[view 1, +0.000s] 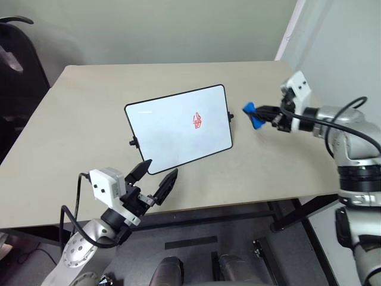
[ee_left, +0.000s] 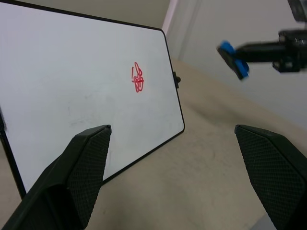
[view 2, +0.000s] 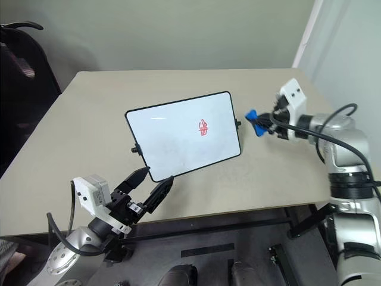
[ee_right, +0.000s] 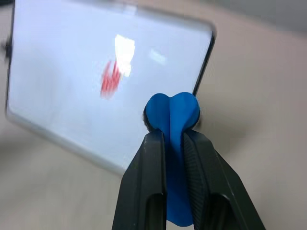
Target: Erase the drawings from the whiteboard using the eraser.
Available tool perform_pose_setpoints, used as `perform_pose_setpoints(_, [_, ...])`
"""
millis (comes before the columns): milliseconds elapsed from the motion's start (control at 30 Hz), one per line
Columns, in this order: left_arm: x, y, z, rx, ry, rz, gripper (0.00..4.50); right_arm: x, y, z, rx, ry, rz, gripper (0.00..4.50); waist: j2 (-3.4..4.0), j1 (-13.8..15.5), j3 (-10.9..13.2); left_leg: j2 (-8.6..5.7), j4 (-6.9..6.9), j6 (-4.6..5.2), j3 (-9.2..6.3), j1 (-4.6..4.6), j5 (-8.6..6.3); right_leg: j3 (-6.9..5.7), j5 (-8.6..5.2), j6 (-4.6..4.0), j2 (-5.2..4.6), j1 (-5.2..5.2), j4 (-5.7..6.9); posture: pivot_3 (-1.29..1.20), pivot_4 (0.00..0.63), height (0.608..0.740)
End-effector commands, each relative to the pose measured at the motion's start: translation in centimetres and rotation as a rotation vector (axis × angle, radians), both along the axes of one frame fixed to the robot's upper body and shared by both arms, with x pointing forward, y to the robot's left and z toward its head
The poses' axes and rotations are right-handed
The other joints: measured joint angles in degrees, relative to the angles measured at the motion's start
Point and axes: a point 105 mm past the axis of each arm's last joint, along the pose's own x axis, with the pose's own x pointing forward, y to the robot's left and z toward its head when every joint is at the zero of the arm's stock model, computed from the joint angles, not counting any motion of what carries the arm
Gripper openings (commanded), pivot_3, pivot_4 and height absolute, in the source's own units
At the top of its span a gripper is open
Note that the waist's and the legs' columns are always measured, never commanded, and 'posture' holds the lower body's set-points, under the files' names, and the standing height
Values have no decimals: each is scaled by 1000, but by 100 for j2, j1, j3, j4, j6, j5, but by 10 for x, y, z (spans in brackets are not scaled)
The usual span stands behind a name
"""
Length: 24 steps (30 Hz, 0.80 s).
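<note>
Whiteboard (view 1: 178, 128) is standing tilted at the centre of the frame on the beige tabletop (view 1: 77, 131), its white face showing. The drawings (view 1: 197, 121), a small red scribble, are sitting right of centre on the board face. Right hand (view 1: 261, 117) is hovering in the air at middle right, just beside the board's right edge, its fingers pinching the blue eraser (view 1: 255, 115), which is squeezed and bulging between them. Left hand (view 1: 156, 179) is hanging at lower left in front of the board's bottom edge, fingers spread wide, gripping nothing, not touching the board.
</note>
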Motion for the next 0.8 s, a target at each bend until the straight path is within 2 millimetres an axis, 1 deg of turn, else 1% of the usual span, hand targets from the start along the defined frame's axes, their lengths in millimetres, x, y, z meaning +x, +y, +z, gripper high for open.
perform_pose_setpoints(33, [-2, -1, 7, 3, -39, 0, 4500, 5, 13, 20, 64, -86, -44, 551, -1, 2, -1, 0, -1, 0, 0, -4, 0, -1, 7, -12, 0, -6, 0, 0, 150, 727])
perform_pose_setpoints(67, [-2, 0, 7, 4, -40, 2, 4500, 6, 18, 20, 71, -92, -43, 551, -2, 9, -1, 0, -2, 0, 0, -8, -1, -1, 20, -33, -1, -9, 0, 0, 150, 727])
perform_pose_setpoints(100, [-2, 0, 7, 5, -40, 4, 4500, 7, 23, 16, 66, -97, -41, 551, -2, 21, -1, 0, -3, 1, 0, -11, -3, -2, 22, -37, -1, -11, -1, 0, 150, 727])
perform_pose_setpoints(333, [-4, 2, 8, 8, -42, 8, 4500, 18, 48, 5, 43, -154, -61, 551, -7, 31, -4, 0, -6, -2, -1, -14, -27, -6, 25, -32, -3, -17, -2, 0, 150, 727])
perform_pose_setpoints(433, [-4, 2, 8, 9, -41, 7, 4500, 20, 57, -6, 26, -165, -52, 551, -8, 28, -5, 1, -6, -4, -1, -14, -29, -7, 26, -31, -3, -18, -2, 0, 150, 727])
perform_pose_setpoints(500, [-5, 2, 8, 9, -39, 5, 4500, 25, 66, -16, 24, -161, -56, 551, -8, 24, -5, 1, -7, -4, -2, -13, -29, -8, 26, -32, -3, -19, -2, 0, 150, 727])
perform_pose_setpoints(600, [-6, 2, 9, 10, -39, 3, 4500, 31, 78, -26, 19, -158, -57, 551, -10, 15, -7, 2, -8, -4, -7, -11, -29, -10, 28, -41, -3, -20, -1, 0, 150, 727])
perform_pose_setpoints(800, [-8, 2, 10, 14, -39, -1, 4500, 30, 106, -41, -36, -185, -3, 551, -7, -2, -5, 2, -8, -4, -8, -16, -29, -12, 31, -57, -3, -27, -2, 0, 150, 727])
